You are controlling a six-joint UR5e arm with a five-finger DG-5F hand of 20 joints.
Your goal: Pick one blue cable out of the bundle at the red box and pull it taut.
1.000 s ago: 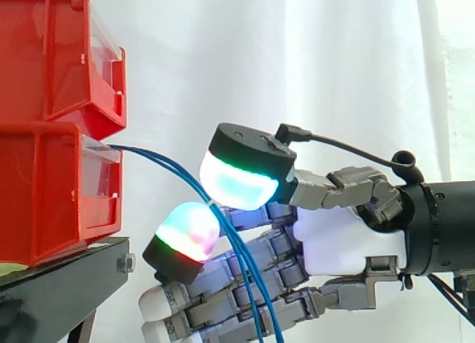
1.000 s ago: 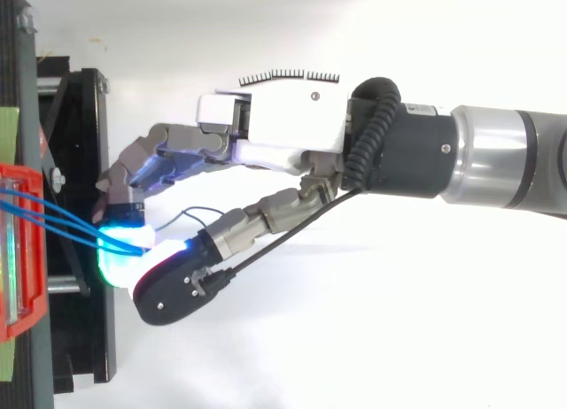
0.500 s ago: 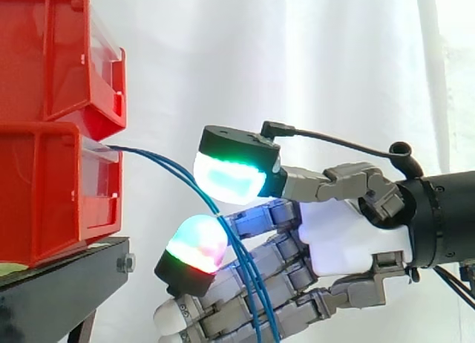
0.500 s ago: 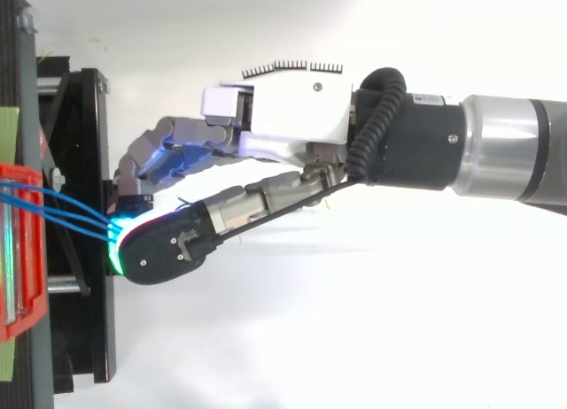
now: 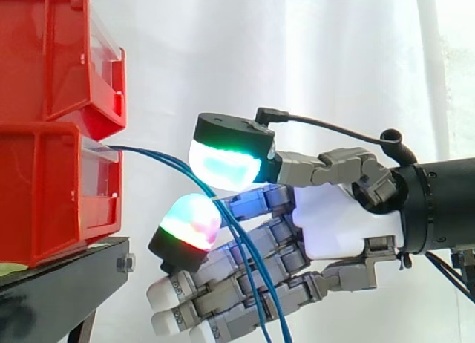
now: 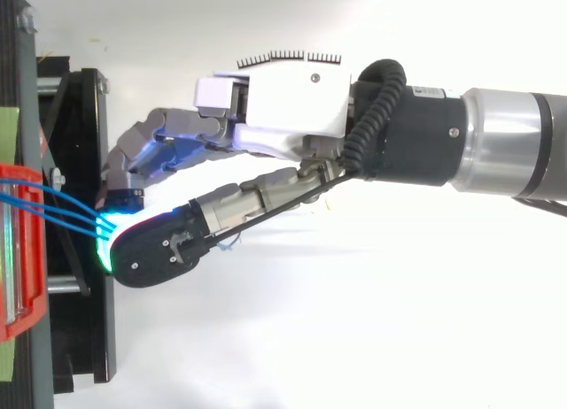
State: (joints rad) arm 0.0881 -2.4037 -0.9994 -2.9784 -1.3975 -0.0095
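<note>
Where the blue cables (image 5: pixel 167 163) leave the lower red bin (image 5: pixel 52 194) on the black stand (image 5: pixel 59 283), they arc to the right and down into the hand (image 5: pixel 334 224). The hand's thumb pad is above them and a glowing finger pad below, both closed on the strands. Below that pinch the cables hang in a loose curve in front of the other fingers, not taut.

From the lower bin (image 5: pixel 52 194) on the stand (image 5: pixel 67 280), cables (image 5: pixel 159 159) run right into the robot hand (image 5: pixel 338 228).
</note>
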